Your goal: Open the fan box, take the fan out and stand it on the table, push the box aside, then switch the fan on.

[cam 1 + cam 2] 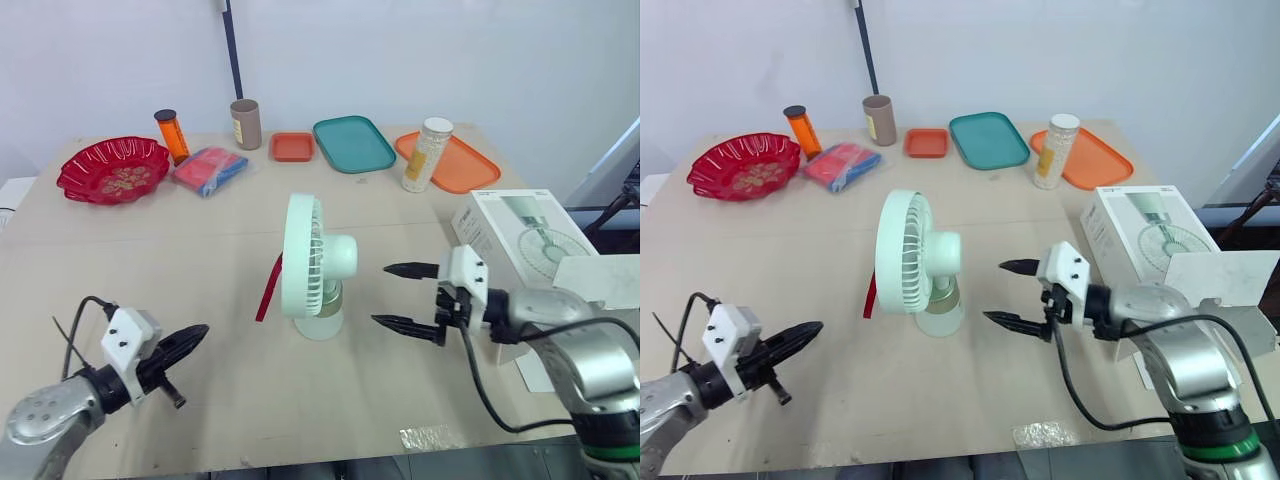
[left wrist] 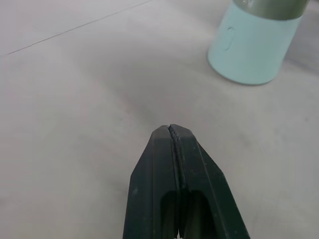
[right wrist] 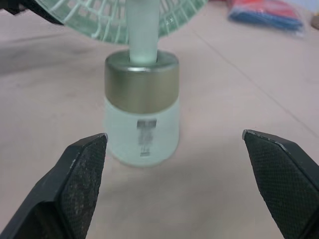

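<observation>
A pale green fan (image 1: 312, 262) stands upright in the middle of the table, its round grille edge-on to me and its base (image 3: 142, 127) on the tabletop. A red strap (image 1: 268, 288) hangs at its left side. My right gripper (image 1: 405, 297) is open, a short way to the right of the fan base and pointing at it, touching nothing. My left gripper (image 1: 190, 340) is shut and empty, low at the front left, well short of the fan. The white fan box (image 1: 525, 235) lies on the right side of the table with its flap (image 1: 597, 280) open.
Along the back stand a red bowl (image 1: 113, 170), an orange bottle (image 1: 171, 135), a blue and red packet (image 1: 210, 169), a brown cup (image 1: 245, 124), a small orange tray (image 1: 293, 147), a teal tray (image 1: 353, 143), a white canister (image 1: 427, 154) and an orange tray (image 1: 460, 165).
</observation>
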You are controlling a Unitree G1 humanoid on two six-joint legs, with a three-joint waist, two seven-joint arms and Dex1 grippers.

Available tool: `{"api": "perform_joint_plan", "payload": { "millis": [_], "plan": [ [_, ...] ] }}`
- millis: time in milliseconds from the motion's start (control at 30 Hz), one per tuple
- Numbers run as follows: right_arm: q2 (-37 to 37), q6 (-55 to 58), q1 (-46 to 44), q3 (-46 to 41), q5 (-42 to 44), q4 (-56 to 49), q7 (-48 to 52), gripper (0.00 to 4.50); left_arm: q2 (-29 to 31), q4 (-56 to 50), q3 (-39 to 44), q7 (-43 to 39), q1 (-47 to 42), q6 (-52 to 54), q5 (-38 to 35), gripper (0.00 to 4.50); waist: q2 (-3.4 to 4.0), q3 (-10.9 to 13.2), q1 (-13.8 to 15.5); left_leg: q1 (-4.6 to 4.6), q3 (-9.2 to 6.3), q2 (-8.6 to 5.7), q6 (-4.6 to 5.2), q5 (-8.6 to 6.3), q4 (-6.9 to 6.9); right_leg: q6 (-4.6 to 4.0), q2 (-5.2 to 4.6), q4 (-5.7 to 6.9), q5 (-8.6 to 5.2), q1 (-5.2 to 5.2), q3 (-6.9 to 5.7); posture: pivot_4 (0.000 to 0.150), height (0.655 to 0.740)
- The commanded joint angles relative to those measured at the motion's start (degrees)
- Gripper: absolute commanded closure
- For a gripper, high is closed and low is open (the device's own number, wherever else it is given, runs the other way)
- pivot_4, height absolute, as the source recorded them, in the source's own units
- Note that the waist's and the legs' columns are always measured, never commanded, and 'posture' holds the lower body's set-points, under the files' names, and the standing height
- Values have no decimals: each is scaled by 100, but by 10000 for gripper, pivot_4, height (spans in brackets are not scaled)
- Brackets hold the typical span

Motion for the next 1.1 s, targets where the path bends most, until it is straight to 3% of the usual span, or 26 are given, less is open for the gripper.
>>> {"api": "perform_joint_plan", "payload": {
  "millis": [33, 333, 533, 1100],
  "plan": [
    [-131, 196, 430, -564, 249, -722, -265, 473, 196, -280, 354, -144, 119, 27, -180, 45000, -1, 0, 0, 0, 0, 1, 0, 0, 0, 1, 1, 0, -1, 0, 0, 1500, 7400],
    [-22, 302, 1543, -1435, 324, -1587, -863, 473, 316, -537, 724, -252, 594, 134, -281, 45000, -2, 0, 12, 2, 3, 0, 2, -1, 0, 5, 2, -1, -12, 4, 3, 1500, 7400],
    [-51, -30, 2103, -1905, 174, -1604, -816, 473, 273, -445, 783, -307, 701, -8, -223, 45000, -4, -1, 34, -1, 7, -1, 6, -4, 1, 6, 2, -1, -15, 10, 8, 1500, 7400],
    [-127, -348, 2253, -2021, 123, -1388, -733, 473, 134, -479, 638, -474, 814, -459, -45, 45000, -5, -1, 40, -5, 15, 1, 12, -7, 1, 6, 5, -1, -21, 21, 17, 1500, 7400]
  ]
}}
